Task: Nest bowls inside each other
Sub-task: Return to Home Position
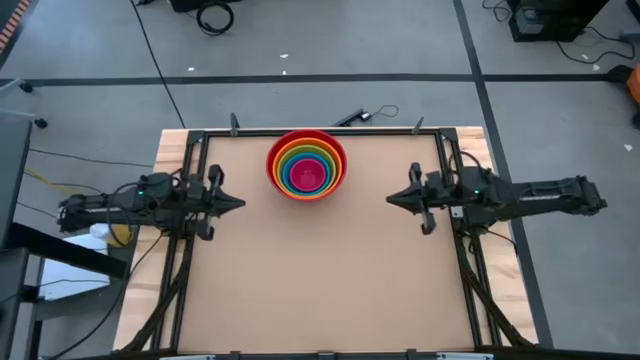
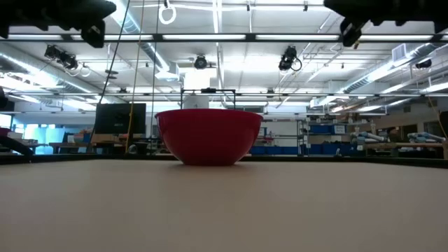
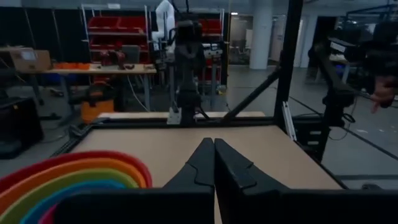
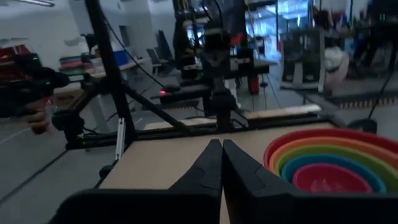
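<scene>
The bowls (image 1: 306, 165) sit nested on the table near its far edge: red outermost, then orange, yellow-green, blue, and magenta pink in the middle. The red bowl (image 2: 208, 136) rests on its base on the tabletop. The stack also shows in the left wrist view (image 3: 74, 180) and the right wrist view (image 4: 333, 162). My left gripper (image 1: 240, 203) is shut at the table's left edge, clear of the bowls. My right gripper (image 1: 390, 199) is shut at the right edge, also clear. Both point level toward the table's middle.
A black frame (image 1: 320, 132) runs along the table's far edge and down both sides. A broad bare stretch of brown tabletop (image 1: 320, 280) lies between the arms and toward the near edge. Cables (image 1: 215, 15) lie on the floor beyond the table.
</scene>
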`<action>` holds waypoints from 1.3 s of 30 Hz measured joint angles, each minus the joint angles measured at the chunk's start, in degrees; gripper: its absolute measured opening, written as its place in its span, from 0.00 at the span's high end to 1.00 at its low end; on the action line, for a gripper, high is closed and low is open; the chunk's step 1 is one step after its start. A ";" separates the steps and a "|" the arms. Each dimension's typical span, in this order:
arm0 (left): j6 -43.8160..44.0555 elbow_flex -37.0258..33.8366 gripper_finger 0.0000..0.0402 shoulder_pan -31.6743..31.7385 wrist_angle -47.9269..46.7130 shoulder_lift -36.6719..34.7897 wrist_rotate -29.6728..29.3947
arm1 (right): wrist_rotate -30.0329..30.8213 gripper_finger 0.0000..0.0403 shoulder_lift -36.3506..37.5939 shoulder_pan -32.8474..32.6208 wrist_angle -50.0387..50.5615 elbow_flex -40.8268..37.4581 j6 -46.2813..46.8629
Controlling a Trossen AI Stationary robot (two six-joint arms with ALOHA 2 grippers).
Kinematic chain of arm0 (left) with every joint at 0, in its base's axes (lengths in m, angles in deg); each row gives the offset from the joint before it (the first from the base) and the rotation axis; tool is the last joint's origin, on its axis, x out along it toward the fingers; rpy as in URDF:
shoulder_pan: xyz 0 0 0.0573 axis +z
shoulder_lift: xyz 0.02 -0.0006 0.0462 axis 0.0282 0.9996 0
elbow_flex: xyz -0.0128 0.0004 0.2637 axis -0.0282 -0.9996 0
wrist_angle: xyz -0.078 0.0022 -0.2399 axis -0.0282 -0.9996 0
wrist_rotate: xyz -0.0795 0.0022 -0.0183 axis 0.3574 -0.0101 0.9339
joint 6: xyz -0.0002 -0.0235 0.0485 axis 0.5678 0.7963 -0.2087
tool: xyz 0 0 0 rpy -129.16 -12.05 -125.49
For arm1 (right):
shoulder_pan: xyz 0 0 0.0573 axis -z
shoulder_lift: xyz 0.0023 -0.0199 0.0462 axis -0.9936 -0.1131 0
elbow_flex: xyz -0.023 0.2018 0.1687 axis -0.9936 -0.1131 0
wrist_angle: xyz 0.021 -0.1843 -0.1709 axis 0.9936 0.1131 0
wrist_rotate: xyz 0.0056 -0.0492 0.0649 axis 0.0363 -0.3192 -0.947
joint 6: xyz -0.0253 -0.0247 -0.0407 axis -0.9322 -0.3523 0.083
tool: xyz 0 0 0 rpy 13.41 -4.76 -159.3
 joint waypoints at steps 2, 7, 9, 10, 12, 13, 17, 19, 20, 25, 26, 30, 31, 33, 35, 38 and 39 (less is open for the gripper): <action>0.04 0.00 1.00 0.00 -4.73 -3.41 0.02 | 0.74 0.98 3.58 -0.22 0.33 -1.94 -2.16; 0.03 -0.04 1.00 0.00 -12.98 -9.79 -0.02 | 2.19 0.98 12.35 0.25 -4.97 -8.47 -3.95; -0.03 -0.71 1.00 0.02 -11.85 -10.64 -0.18 | 0.65 0.98 14.62 0.46 -7.58 -10.57 -2.89; 0.72 -1.45 1.00 0.02 -10.83 -10.58 -0.24 | -0.01 0.99 15.44 0.46 -8.67 -11.53 -2.44; 3.53 -3.54 1.00 0.02 -8.61 -10.28 -0.05 | -0.68 0.99 16.02 0.45 -9.55 -12.93 -1.25; 4.85 -4.78 1.00 0.02 -7.31 -9.98 0.10 | -0.97 0.99 15.93 0.46 -9.52 -13.33 -0.64; 6.33 -10.73 0.99 0.02 0.83 -9.55 -0.47 | -1.37 0.99 14.49 0.46 -9.63 -14.61 -0.13; 6.52 -12.33 0.98 0.04 5.34 -9.64 -1.75 | -1.39 0.99 13.87 0.46 -9.69 -15.29 -0.17; 6.10 -12.36 0.98 0.05 5.86 -9.77 -1.79 | -1.42 0.99 13.87 0.46 -9.50 -15.56 -0.13; 4.36 -7.56 0.98 0.04 -0.79 -9.91 -1.88 | -2.30 0.99 18.11 0.88 -8.95 -15.73 -1.75; 3.84 -5.62 0.98 0.04 -3.57 -10.08 -1.88 | -2.78 0.99 19.62 1.07 -8.40 -15.73 -2.70; 0.79 1.53 0.98 0.04 -17.75 -10.97 -1.88 | -3.31 0.98 26.97 1.84 1.19 -15.66 -2.43; 0.08 2.30 0.98 0.04 -19.44 -11.46 -1.88 | -3.31 0.98 28.54 1.92 4.36 -15.66 -1.30; -0.07 2.07 0.98 0.04 -19.72 -12.82 -1.88 | -3.26 0.98 31.00 1.92 8.99 -15.68 1.37; 0.12 0.97 0.98 0.04 -18.78 -13.98 -1.89 | -3.01 0.98 32.51 1.92 10.91 -15.79 2.49; 1.39 -1.92 0.98 0.04 -18.80 -14.91 -1.88 | -3.06 0.98 33.30 1.90 8.11 -17.28 3.17; 1.95 -3.22 0.98 0.04 -17.76 -14.99 -1.88 | -3.19 0.98 33.31 1.90 7.41 -17.83 3.82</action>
